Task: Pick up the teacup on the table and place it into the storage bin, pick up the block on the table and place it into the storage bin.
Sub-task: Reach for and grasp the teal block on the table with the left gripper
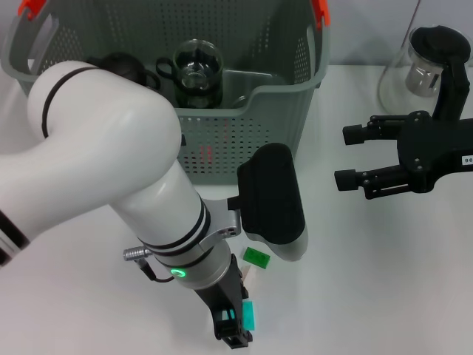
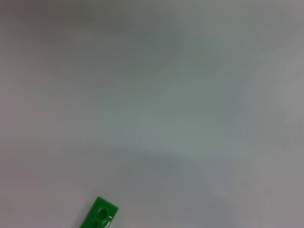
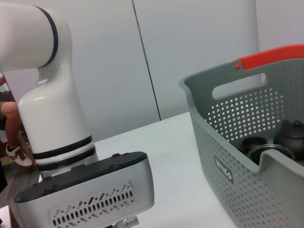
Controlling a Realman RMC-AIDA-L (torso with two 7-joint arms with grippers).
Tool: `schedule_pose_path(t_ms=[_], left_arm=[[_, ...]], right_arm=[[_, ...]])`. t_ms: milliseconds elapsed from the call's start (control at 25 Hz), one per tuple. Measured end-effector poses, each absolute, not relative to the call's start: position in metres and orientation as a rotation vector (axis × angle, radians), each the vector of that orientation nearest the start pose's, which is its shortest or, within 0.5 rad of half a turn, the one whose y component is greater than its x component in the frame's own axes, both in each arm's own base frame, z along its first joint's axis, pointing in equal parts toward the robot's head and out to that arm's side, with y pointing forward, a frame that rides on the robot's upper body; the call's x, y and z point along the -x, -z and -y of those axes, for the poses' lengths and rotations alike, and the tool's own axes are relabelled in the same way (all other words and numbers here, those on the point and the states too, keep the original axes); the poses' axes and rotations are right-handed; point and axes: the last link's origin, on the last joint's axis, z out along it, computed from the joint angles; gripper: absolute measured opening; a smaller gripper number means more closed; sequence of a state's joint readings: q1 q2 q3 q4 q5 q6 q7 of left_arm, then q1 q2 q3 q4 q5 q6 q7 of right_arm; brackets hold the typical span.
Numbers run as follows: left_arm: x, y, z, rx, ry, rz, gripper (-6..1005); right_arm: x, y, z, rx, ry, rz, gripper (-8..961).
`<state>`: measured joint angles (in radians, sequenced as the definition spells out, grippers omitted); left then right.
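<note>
Here, in the head view, the left gripper (image 1: pixel 235 329) is low over the near edge of the table (image 1: pixel 384 281), and a teal piece sits at its fingers (image 1: pixel 230 339); I cannot tell whether they grip it or only stand beside it. A green block (image 1: pixel 256 257) lies flat on the table just behind the wrist. The storage bin (image 1: pixel 292 111) stands at the far edge, left of the middle, with a glass teacup (image 1: pixel 197 70) and a dark teapot (image 1: pixel 122 68) already inside. The right gripper (image 1: pixel 355 157) hovers over the right side, fingers wide and empty, in front of a glass pitcher (image 1: pixel 425 70).

In the left wrist view only bare table and the green block (image 2: pixel 99 214) at the picture's border appear.

In the right wrist view the storage bin (image 3: pixel 223 156) is near, with dark pots inside.

The risk, I think, is that the bulky left forearm hits the bin wall when the arm lifts toward it, or that the small block slips from a shallow grip.
</note>
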<state>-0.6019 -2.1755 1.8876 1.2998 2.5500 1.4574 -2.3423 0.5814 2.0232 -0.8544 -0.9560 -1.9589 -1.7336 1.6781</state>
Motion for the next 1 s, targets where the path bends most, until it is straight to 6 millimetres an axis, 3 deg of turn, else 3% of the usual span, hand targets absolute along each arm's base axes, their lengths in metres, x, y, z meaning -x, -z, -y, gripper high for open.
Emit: schedule_pose_path(t_ms=[1000], left_arm=[[0.1455,0.1182,-0.2819,3.010,-0.791,0.169,595]], right_arm=[[-0.2019,-0.0444,-0.3452,2.936,-0.597,-0.492,914]])
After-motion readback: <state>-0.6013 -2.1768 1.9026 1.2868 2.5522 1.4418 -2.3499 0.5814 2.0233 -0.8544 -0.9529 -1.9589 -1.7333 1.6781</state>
